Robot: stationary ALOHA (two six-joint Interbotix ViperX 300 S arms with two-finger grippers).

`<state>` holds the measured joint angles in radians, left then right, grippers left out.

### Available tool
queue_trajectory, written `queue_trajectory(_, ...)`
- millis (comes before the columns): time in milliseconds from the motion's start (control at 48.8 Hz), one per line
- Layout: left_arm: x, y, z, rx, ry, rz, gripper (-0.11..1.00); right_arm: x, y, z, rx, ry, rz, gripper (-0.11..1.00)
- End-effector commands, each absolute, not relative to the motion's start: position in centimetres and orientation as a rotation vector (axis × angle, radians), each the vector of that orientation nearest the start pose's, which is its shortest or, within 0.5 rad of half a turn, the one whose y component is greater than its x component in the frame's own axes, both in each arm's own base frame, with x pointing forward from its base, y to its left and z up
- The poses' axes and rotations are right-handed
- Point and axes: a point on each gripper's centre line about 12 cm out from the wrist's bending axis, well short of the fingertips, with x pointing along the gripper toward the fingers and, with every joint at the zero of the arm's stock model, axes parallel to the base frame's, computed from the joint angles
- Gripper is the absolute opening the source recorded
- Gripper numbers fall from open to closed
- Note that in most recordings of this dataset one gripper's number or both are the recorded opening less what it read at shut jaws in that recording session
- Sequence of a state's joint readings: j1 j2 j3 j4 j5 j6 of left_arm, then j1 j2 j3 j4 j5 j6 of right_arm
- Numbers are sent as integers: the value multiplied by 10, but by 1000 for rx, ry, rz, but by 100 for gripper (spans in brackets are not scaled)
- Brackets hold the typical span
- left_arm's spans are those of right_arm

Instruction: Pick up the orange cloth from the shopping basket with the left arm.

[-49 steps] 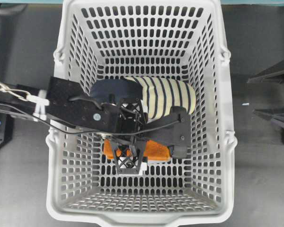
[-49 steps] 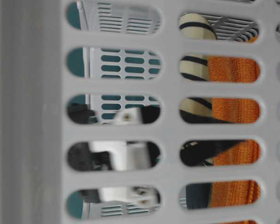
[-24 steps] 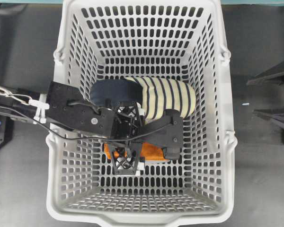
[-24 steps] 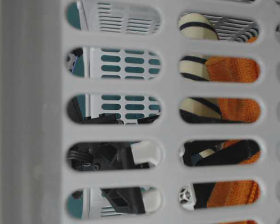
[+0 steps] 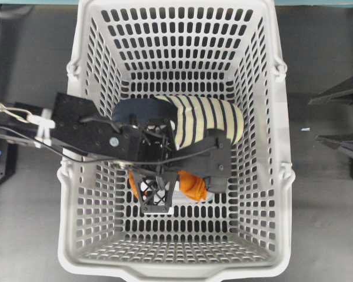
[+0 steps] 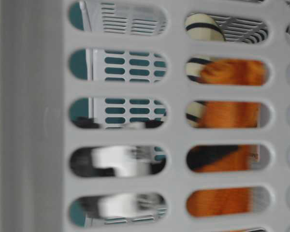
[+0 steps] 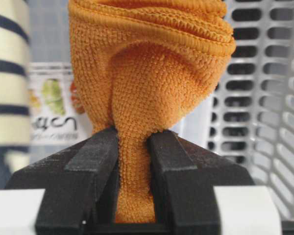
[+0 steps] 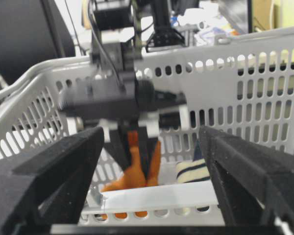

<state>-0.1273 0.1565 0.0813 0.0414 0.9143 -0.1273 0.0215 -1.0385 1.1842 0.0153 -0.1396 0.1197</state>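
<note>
The orange cloth [image 5: 192,185] hangs bunched from my left gripper [image 5: 163,187] inside the light-grey shopping basket [image 5: 282,117]. In the left wrist view the two black jaws are shut on a pinched fold of the cloth [image 7: 152,73], at my left gripper [image 7: 134,142]. The cloth droops below the jaws in the right wrist view [image 8: 134,174]. It also shows through the wall slots in the table-level view [image 6: 232,116]. My right gripper [image 5: 313,120] is open and empty outside the basket's right wall.
A navy-and-cream striped slipper [image 5: 206,120] lies in the basket's middle, just behind the left gripper. A flat printed packet [image 7: 54,103] lies on the basket floor under the cloth. The basket walls [image 7: 264,98] stand close on all sides.
The left gripper has risen with the cloth. The cloth, lying flat on the basket floor before, is now gathered into a hanging bunch. The right arm has not moved.
</note>
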Motion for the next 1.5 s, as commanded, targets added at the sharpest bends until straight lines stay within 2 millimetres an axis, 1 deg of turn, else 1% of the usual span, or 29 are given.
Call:
queue_trajectory(0,443,-50,288,-9,1075,-20,15,187,4,291,140,-8,21,75)
queue_trajectory(82,443,-49,324,-13,1042,-18,15,187,4,291,140,-9,21,75)
queue_trajectory(102,443,-51,338,-16,1027,-21,15,187,4,291,140,-11,21,75)
queue_trajectory(123,442,-50,348,-16,1017,-20,15,187,4,291,140,-11,21,75)
queue_trajectory(246,438,-50,399,-22,956,-22,15,186,4,291,140,-14,21,75)
queue_trajectory(328,434,-48,425,-27,927,-20,15,185,4,292,140,-18,22,75)
queue_trajectory(389,431,-47,439,-30,920,-18,15,185,4,292,140,-17,22,75)
queue_trajectory(430,430,-46,444,-31,924,-15,15,185,4,292,140,-15,21,75)
queue_trajectory(574,427,-41,439,-34,979,-1,15,185,4,291,140,-15,21,75)
queue_trajectory(819,427,-39,439,-36,979,5,15,185,4,292,140,-17,22,75)
queue_trajectory(1168,427,-37,428,-36,1009,11,15,184,4,290,140,-15,22,75)
queue_trajectory(1475,427,-37,427,-35,1012,10,15,183,4,290,140,-14,21,75)
